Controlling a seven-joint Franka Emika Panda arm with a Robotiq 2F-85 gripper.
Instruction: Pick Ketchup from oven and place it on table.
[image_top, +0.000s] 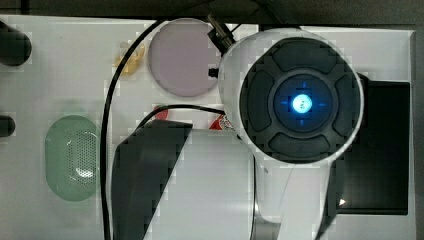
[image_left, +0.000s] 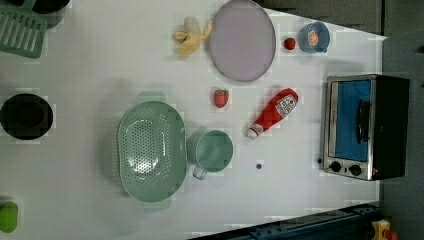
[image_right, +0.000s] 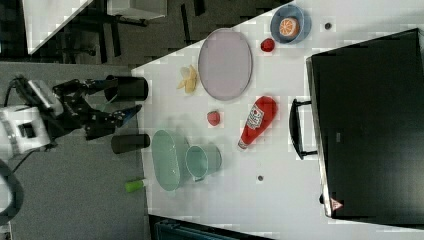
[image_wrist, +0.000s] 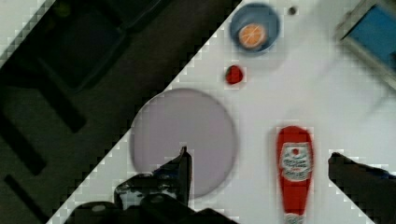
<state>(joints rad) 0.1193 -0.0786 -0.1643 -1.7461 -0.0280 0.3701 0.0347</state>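
Hovering high with our fingers (image_wrist: 184, 165) spread wide, pinching nothing.
We are seeing the ketchup (image_left: 273, 112) lying flat on the white surface (image_left: 90, 80), between the closed oven (image_left: 365, 127) and the strawberry (image_left: 221, 97).

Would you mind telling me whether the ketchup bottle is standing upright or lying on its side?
Lying on its side. The ketchup rests flat on the table beside the oven, white cap pointing away from it.

Your light's bright and even; the white surface (image_left: 100, 70) nearly washes out, shadows stay soft, everything's blocky, and the slim red squeeze bottle (image_wrist: 294, 170) smears.
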